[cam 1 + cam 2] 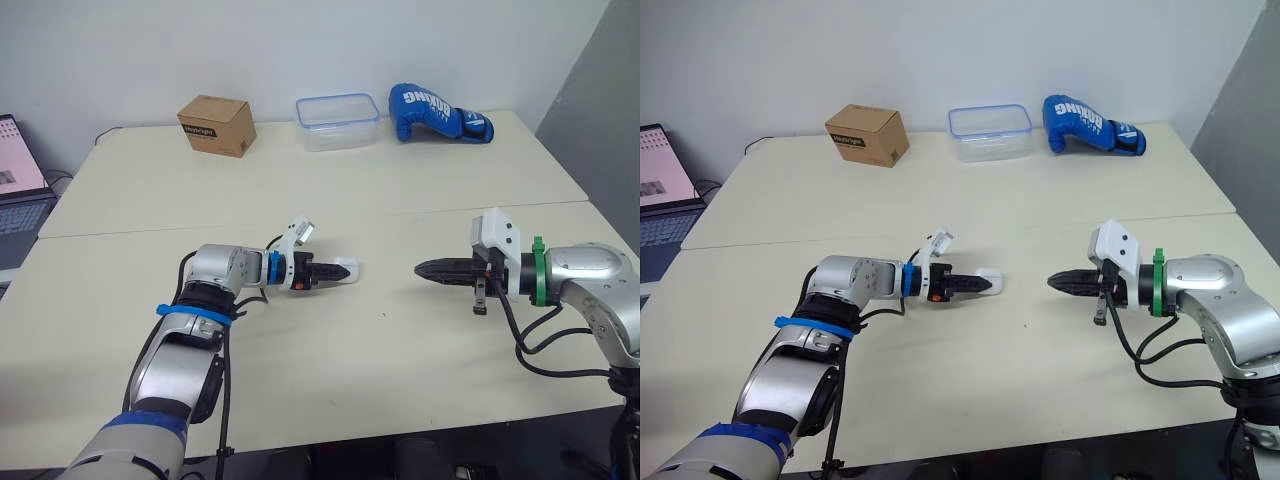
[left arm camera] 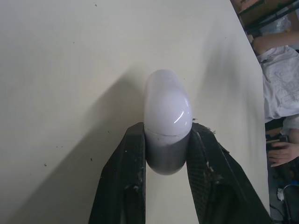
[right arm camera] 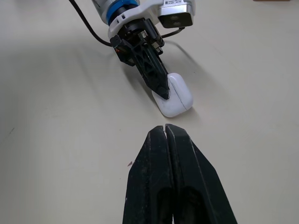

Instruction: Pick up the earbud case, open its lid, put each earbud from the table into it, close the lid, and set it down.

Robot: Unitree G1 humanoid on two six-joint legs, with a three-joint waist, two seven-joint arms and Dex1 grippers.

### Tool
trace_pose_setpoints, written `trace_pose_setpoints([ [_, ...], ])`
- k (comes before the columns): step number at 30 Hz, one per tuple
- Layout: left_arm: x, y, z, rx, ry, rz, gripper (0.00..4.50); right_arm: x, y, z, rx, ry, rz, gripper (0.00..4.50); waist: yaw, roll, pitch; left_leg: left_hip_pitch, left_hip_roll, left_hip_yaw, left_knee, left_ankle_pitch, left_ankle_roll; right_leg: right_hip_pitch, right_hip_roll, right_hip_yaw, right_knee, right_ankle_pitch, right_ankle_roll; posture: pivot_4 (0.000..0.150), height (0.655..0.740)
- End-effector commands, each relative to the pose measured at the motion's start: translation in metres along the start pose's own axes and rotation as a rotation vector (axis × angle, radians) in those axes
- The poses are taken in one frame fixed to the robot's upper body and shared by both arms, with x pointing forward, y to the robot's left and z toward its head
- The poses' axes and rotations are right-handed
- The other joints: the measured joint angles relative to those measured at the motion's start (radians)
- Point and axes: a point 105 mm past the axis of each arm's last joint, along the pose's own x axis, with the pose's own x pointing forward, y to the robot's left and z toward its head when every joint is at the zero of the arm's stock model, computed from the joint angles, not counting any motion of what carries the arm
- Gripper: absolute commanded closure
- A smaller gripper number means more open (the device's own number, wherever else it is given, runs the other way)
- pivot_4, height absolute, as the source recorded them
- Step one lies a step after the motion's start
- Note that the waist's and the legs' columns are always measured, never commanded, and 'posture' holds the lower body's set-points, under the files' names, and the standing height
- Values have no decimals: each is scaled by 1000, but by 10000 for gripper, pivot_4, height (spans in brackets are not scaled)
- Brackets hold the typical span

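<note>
The white earbud case (image 1: 346, 269) lies on the cream table (image 1: 330, 190) near its middle, lid closed. My left gripper (image 1: 335, 271) is opening to let go of the case, its two black fingers (image 2: 122, 186) still around the rear end (image 2: 167, 122). My right gripper (image 1: 425, 268) hovers low over the table a short way to the right of the case, pointing at it, fingers pressed together and empty (image 3: 165, 130). The case (image 3: 175, 95) lies just beyond those fingertips. I see no loose earbuds on the table.
Along the far edge stand a brown cardboard box (image 1: 216, 124), a clear plastic container with a blue rim (image 1: 337, 121) and a blue boxing glove (image 1: 436, 113). A laptop (image 1: 18, 185) sits off the table's left side. A seam crosses the table.
</note>
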Motion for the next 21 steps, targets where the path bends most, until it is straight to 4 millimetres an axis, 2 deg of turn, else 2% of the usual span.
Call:
trace_pose_setpoints([
  [1, -7, 8, 4, 36, 1, 58, 22312, -2, 1, 8, -47, -15, -1, 45000, 0, 0, 0, 0, 0, 0, 0, 0, 0, 0, 0, 0, 0, 0, 0, 1500, 7307],
  [5, -14, 16, 1, 50, 22, 109, 10977, -1, -1, 6, -45, -11, -6, 45000, 0, 0, 0, 1, 0, 0, 0, 0, 0, 1, 0, 0, 0, 0, 0, 1500, 7307],
  [16, -55, 27, -8, 129, 61, 200, 10977, 3, -3, 5, -48, -21, -5, 45000, -15, 0, 0, 2, 1, 0, -1, 0, 0, 1, 1, 0, 0, 0, 0, 1500, 7307],
  [21, -71, 31, -15, 242, 57, 261, 10977, 3, -2, 4, -37, -39, -18, 45000, -16, 0, -1, 2, 1, 0, -1, 0, 0, 1, 1, 1, 0, 0, 0, 1500, 7307],
])
